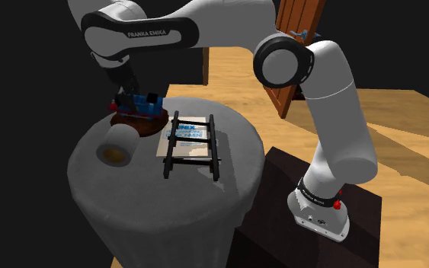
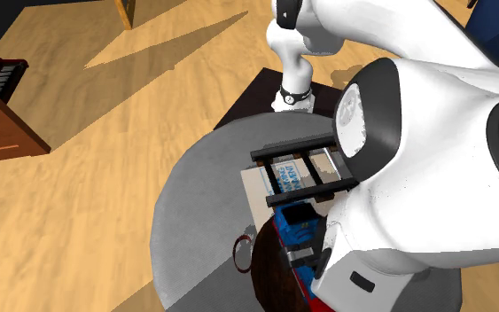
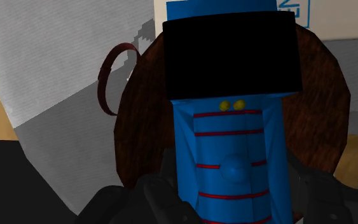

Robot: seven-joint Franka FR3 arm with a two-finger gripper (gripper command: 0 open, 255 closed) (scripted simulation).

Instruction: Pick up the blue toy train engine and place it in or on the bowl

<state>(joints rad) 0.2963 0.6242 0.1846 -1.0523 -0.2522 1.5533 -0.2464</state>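
Toy train engine (image 3: pixel 231 153), blue with red stripes and a black cab, sits directly over the brown bowl (image 3: pixel 142 127), its length running across the bowl's middle. The gripper (image 3: pixel 234 184) has it: the black fingers (image 3: pixel 155 197) press against its two sides, pinching it.

Risks noted:
- The cab end reaches close to the bowl's rim on the booklet side. A release from here may leave that end propped on the rim, and the engine may tip out.
- No view settles whether the engine rests on the bowl or hangs just above it. If it is let go from a height, it is likely to bounce or roll, and the bowl looks shallow.
- A pale cup (image 1: pixel 116 148) lies on its side just beside the bowl. A sideways pull-away could knock it.

Views compared:
- The wrist view gives the grip and the engine's centring over the bowl, but no height.
- The shoulder view shows the engine low over the bowl. It also shows the grey table (image 1: pixel 91 179), the cup, the booklet (image 1: pixel 192 131) and the black track piece (image 1: pixel 171 145) lying to the right of the bowl.
- In the second exterior view the white arm (image 2: pixel 416 204) covers part of the bowl, and the grip is hidden
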